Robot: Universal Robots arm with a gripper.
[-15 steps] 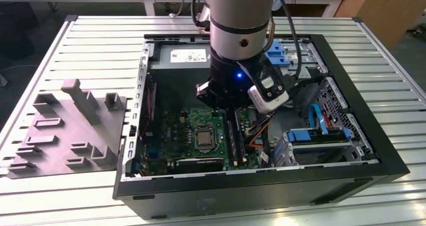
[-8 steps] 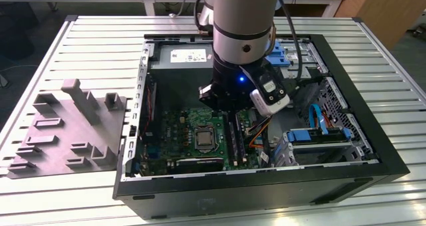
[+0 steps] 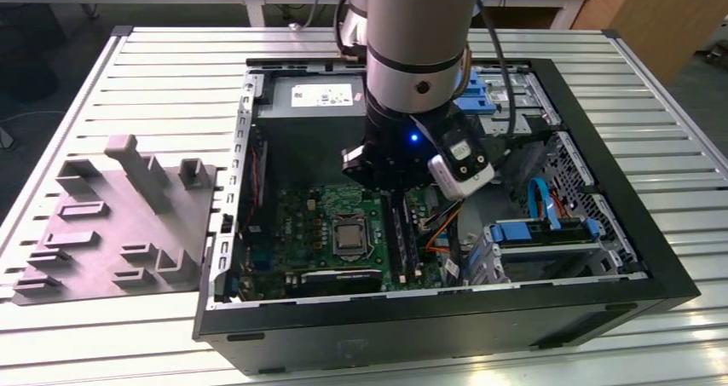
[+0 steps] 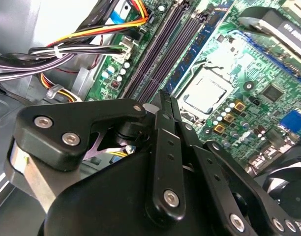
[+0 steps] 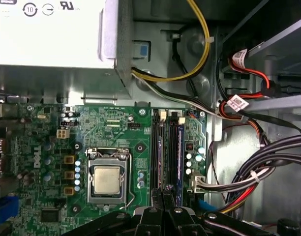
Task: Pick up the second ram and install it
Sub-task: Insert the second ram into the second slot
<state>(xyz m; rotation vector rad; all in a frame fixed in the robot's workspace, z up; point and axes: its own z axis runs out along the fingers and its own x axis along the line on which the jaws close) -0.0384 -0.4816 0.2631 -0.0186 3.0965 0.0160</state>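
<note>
Blue-green second ram [image 4: 204, 40] ran edge-up along the memory slot [image 5: 155, 147] nearest the CPU socket [image 5: 107, 179]; the gripper [image 5: 163, 190] hung inside the open computer case [image 3: 455, 343], fingers pinched almost fully together on the stick's middle. Step in hand looked like insertion with pick-up done, though whether the stick was seated couldn't be told. Next move likely called for a straight, even push down, stick kept in line with the slot so both ends latch
</note>
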